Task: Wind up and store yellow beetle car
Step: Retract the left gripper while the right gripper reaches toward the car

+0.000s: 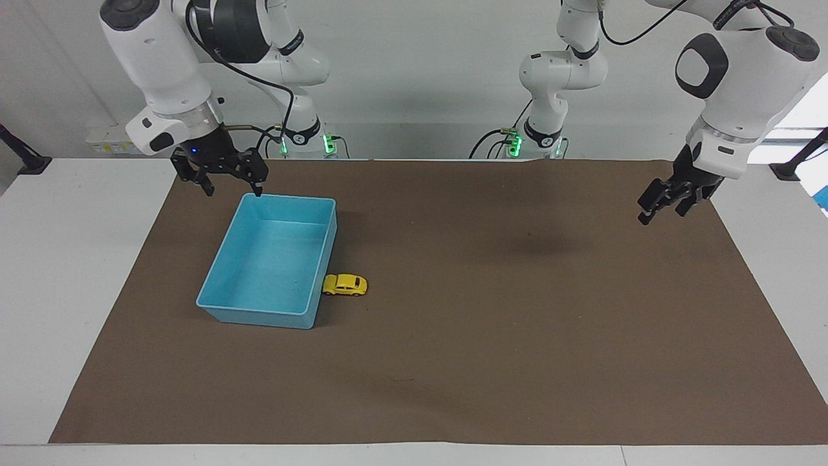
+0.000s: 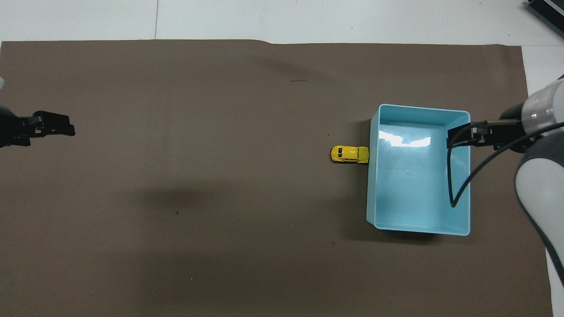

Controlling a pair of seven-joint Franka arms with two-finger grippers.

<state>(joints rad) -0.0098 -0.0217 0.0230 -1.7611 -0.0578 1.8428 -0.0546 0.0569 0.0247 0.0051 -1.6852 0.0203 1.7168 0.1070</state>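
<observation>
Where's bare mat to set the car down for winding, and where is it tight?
Open brown mat runs from the yellow beetle car toward the left arm's end; the left claw hangs open over that end. It is tight where the car sits against the light blue bin, with the right claw open over the bin's edge farthest from the car.

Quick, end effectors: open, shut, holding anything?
Left end effector: open, empty, over the mat.
Right end effector: open, empty, over the bin's rim; car untouched.
</observation>
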